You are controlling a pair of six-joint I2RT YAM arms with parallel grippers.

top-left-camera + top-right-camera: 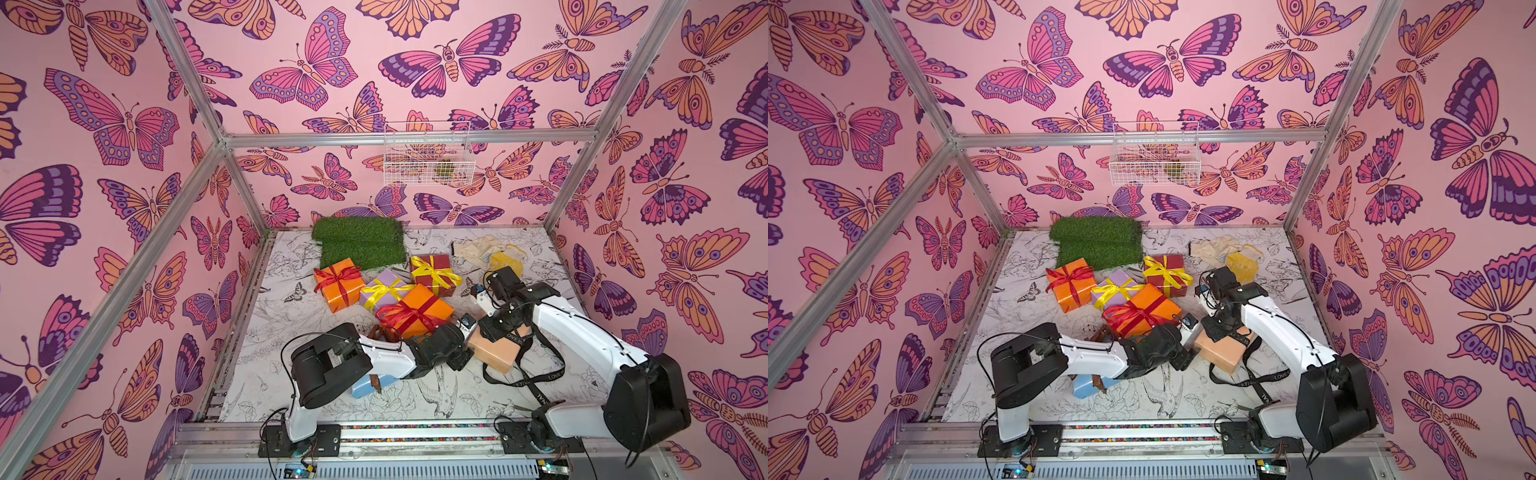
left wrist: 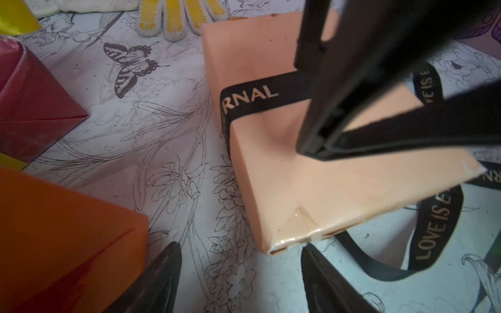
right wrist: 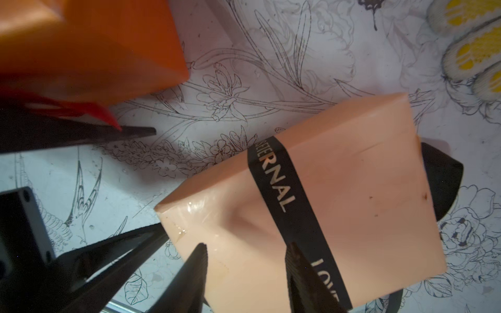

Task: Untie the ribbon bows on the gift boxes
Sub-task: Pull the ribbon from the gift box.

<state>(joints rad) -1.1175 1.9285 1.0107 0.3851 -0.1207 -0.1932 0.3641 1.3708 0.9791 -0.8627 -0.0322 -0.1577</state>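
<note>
Peach gift box (image 1: 492,355) (image 2: 325,189) (image 3: 366,189): cuboid in plain glossy paper with taped end folds and a shallow dent in the top face. It sits at 4 o'clock on the bench (image 1: 282,340), taking the far wall as 12. Black ribbon (image 2: 249,96) (image 3: 276,189): flat satin with pale gold lettering, "RNAL" and "LOVE IS E" legible. One band crosses the top face and goes down the side; loose lengths loop on the bench at 3 to 5 o'clock of the box. Right jaws, on the right arm (image 1: 582,328): above the top face and roughly half parted, one tip over bare paper, the other over the band, with nothing clamped between them. Left jaws, on the left arm (image 1: 386,353): at 9 o'clock of the box, parted and empty, one tip just beside the box's corner. Orange box (image 1: 432,305) with red bow (image 1: 405,316): just beside, at 10 o'clock. Lilac box (image 1: 384,291), dark red box (image 1: 440,266) and second orange box (image 1: 338,291), bows tied: 10 to 12 o'clock, farther off. Pale blue box (image 1: 365,386) with brown ribbon (image 1: 377,383): 8 o'clock, partly under the left arm. Yellow glove (image 1: 505,259): 12 o'clock. Turf mat (image 1: 357,241): by the far wall.
</note>
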